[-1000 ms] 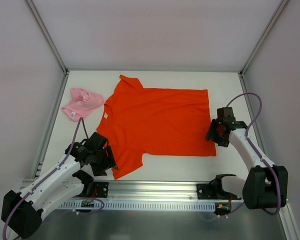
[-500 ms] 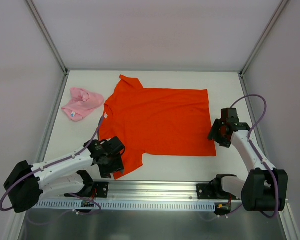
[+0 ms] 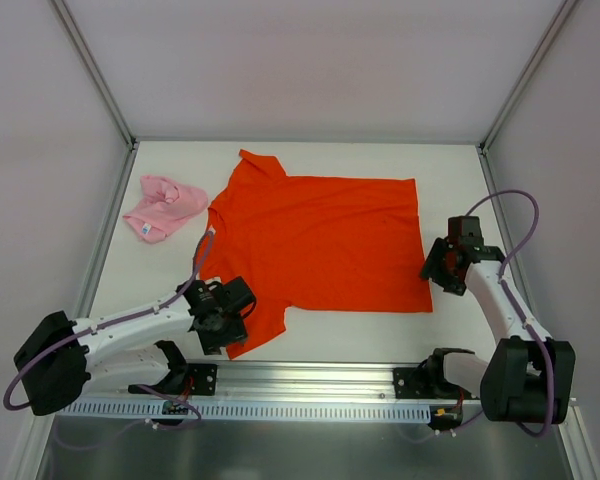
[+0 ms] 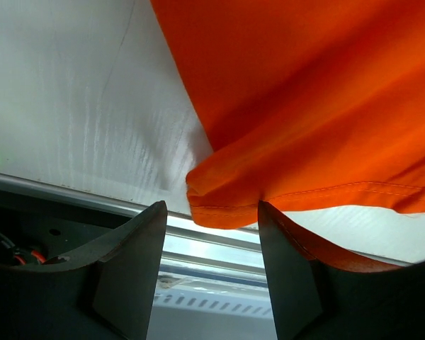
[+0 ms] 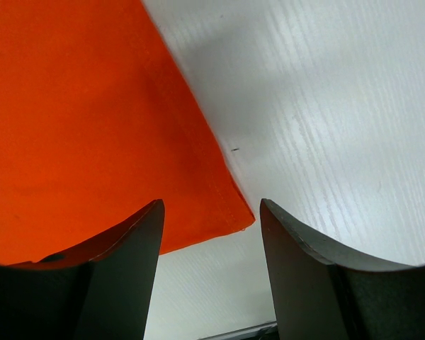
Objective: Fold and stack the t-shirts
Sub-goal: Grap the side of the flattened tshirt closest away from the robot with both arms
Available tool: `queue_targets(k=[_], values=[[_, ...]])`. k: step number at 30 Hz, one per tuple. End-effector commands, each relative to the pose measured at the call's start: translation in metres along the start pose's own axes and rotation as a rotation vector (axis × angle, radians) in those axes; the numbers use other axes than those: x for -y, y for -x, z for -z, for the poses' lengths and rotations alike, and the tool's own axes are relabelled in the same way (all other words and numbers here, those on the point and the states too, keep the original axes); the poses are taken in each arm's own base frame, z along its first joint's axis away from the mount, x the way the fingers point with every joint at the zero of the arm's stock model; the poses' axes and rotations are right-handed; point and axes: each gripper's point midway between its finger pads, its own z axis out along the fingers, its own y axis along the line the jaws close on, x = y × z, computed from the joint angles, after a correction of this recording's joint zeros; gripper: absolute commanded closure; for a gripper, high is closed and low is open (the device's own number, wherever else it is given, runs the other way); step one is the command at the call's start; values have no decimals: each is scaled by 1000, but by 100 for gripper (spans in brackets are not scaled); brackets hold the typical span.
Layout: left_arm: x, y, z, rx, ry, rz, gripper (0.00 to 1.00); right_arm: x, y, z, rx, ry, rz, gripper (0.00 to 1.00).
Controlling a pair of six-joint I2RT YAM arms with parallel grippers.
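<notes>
A large orange-red t-shirt (image 3: 320,240) lies spread flat mid-table, collar to the left. The pale pink t-shirt (image 3: 163,207) sits crumpled at the far left, touched by neither arm. My left gripper (image 3: 227,322) is over the orange shirt's near sleeve. In the left wrist view that gripper (image 4: 212,237) is open, with the bunched sleeve hem (image 4: 223,205) at its fingertips. My right gripper (image 3: 443,268) hangs at the shirt's near right corner. It (image 5: 211,237) is open too, the hem corner (image 5: 230,212) lying flat on the table between its fingers.
A metal rail (image 3: 310,385) carrying both arm bases runs along the near edge, close under the left gripper. White walls and frame posts (image 3: 100,90) close in the table (image 3: 340,330) on three sides.
The left arm has swung right and down onto the near sleeve, and its jaws have narrowed slightly. The right gripper has shifted a little to the right beside the hem corner.
</notes>
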Motion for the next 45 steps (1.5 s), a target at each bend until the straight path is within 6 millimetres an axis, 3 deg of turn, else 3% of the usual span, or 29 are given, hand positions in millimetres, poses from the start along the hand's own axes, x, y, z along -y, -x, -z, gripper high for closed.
queue_targets(k=[1, 13, 16, 20, 21, 35, 45], values=[[-1, 3, 3, 37, 51, 8, 45, 9, 12, 4, 41, -10, -31, 39], [22, 9, -28, 89, 60, -62, 56, 26, 7, 4, 67, -56, -104, 39], [25, 9, -31, 84, 53, -62, 70, 27, -3, -1, 31, -64, -119, 37], [25, 7, -31, 75, 49, -57, 98, 30, -16, -11, -29, -86, -128, 36], [24, 6, -31, 73, 48, -54, 100, 30, -20, -15, -49, -95, -140, 36], [21, -10, -12, 15, -11, -56, 100, 41, -44, -21, -124, -196, -204, 37], [12, -13, -2, 19, -14, -38, 100, 34, -54, -27, -119, -170, -197, 39]])
